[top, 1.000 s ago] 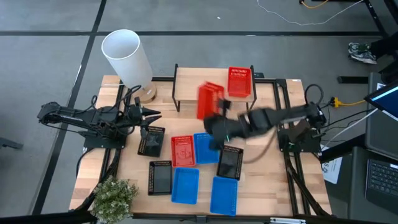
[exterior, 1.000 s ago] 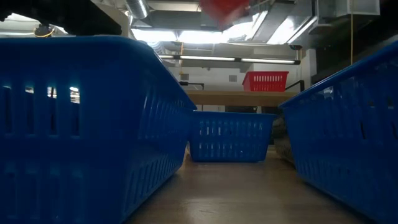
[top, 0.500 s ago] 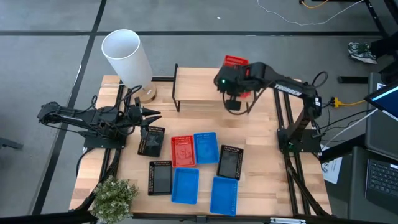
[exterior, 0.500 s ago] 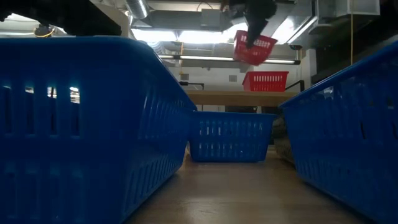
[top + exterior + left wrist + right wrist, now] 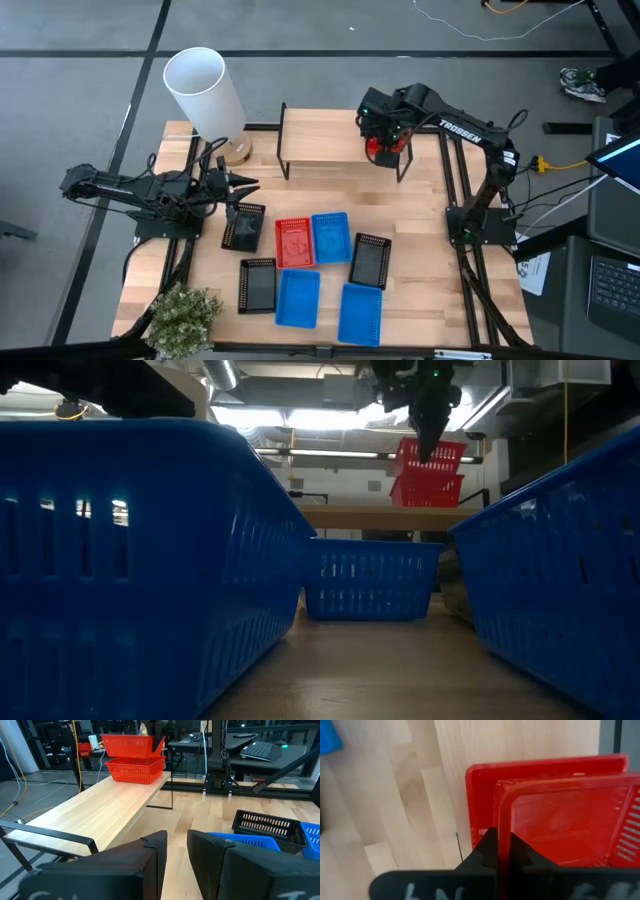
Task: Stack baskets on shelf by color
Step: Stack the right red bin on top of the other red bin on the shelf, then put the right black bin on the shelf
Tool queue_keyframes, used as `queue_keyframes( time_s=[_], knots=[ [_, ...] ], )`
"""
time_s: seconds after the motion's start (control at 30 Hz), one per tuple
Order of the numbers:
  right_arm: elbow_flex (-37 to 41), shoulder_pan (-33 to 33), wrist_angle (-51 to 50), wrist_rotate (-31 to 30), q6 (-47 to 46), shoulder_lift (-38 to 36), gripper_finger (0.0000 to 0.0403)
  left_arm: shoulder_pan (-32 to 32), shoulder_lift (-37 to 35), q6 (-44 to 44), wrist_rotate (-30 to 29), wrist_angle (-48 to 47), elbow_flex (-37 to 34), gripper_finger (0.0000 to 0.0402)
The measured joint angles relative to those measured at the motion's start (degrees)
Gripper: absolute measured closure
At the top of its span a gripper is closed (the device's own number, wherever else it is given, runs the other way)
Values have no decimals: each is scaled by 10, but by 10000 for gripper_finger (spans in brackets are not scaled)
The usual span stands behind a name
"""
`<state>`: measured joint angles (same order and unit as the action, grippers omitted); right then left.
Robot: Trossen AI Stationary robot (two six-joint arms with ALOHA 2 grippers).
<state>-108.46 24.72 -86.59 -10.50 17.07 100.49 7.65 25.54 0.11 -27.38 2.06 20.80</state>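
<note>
My right gripper (image 5: 385, 140) is over the right end of the shelf (image 5: 320, 135), shut on a red basket (image 5: 428, 455). That basket hangs slightly tilted right over a second red basket (image 5: 427, 491), which stands on its base on the shelf top. Whether the two touch I cannot tell. Both also show in the left wrist view (image 5: 131, 742) and the right wrist view (image 5: 560, 815). My left gripper (image 5: 245, 184) waits open and empty at the table's left. On the table lie one red (image 5: 294, 242), three blue (image 5: 331, 238) and three black baskets (image 5: 243, 228). My right gripper pinches the upper red basket's side wall at its rim (image 5: 503, 837), one finger inside the basket and one outside. The fingers (image 5: 430, 432) come from above, pointing down. The basket is lifted, slightly tilted, directly over the red basket on the shelf.
A white cylinder (image 5: 205, 90) stands at the table's far left corner. A green plant (image 5: 180, 315) sits at the near left corner. The left and middle of the shelf top are bare wood.
My right gripper has carried the red basket from above the table's middle toward the far right, over the shelf's right end. There it has come down over the red basket on the shelf. The basket has turned from standing on edge to nearly level.
</note>
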Motion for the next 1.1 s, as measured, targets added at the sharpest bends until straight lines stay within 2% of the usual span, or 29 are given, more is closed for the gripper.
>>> queue_keyframes(
  time_s=[0.4,0.77,0.97,1.03,1.1],
  knots=[
    [12,6,6,12,19,0,398,0,0,0,0,0,0,332],
    [12,6,6,11,12,0,303,0,0,0,0,0,0,332],
    [-7,-9,-17,19,-35,0,289,0,0,0,0,0,0,332],
    [-15,-19,-22,50,-77,0,288,0,0,0,0,0,0,332],
    [-16,-30,-8,124,-128,-1,288,0,0,0,0,0,0,332]
  ],
)
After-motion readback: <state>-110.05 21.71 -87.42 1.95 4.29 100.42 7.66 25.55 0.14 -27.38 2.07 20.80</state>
